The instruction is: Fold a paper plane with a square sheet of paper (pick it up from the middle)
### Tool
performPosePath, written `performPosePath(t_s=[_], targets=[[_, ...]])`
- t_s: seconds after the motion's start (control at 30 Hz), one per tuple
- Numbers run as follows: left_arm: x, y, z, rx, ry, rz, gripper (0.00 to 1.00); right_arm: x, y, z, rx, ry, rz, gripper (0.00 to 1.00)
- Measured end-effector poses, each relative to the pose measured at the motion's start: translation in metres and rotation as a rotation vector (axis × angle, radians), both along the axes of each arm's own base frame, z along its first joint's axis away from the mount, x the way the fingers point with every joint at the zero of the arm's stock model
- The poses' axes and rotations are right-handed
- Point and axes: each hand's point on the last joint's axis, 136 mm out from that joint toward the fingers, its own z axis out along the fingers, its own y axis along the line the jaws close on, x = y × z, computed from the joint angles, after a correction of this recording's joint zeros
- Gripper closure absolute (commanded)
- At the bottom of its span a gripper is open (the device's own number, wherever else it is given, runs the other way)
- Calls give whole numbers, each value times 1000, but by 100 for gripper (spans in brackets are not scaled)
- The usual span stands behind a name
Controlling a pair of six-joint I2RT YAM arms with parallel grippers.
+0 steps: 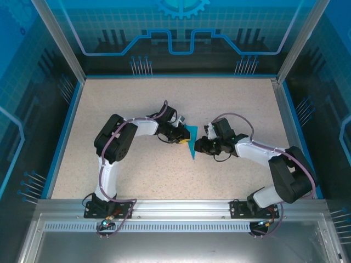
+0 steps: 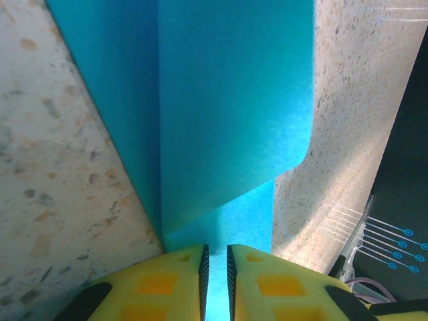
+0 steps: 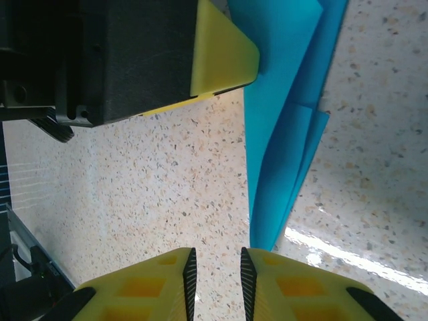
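At mid worktop (image 1: 137,175), the paper (image 1: 191,141) lies as a folded narrow wedge. Its long axis runs near–far, with the point toward the arm bases. Left gripper (image 2: 215,251) is pinched on the edge by the wide end, paper running between the fingers. Right gripper (image 3: 215,253) is at the point, jaws narrow, bare worktop in the gap; the tip lies just beside it, not between. Right arm is nearer the tip. Layer count unclear; tip-to-finger contact cannot be told.
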Motion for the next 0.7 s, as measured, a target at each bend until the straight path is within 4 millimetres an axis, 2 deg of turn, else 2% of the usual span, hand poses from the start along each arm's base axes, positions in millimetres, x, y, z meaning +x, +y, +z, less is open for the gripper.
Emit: performPosePath(t_s=[0.27, 0.47, 0.7], targets=[[0, 0, 0, 2, 2, 0, 81, 9, 30, -19, -53, 36, 62, 82], [0, 0, 0, 3, 4, 0, 80, 9, 25, -36, -115, 71, 46, 83], [0, -1, 1, 8, 11, -1, 80, 9, 22, -39, -132, 79, 32, 83]])
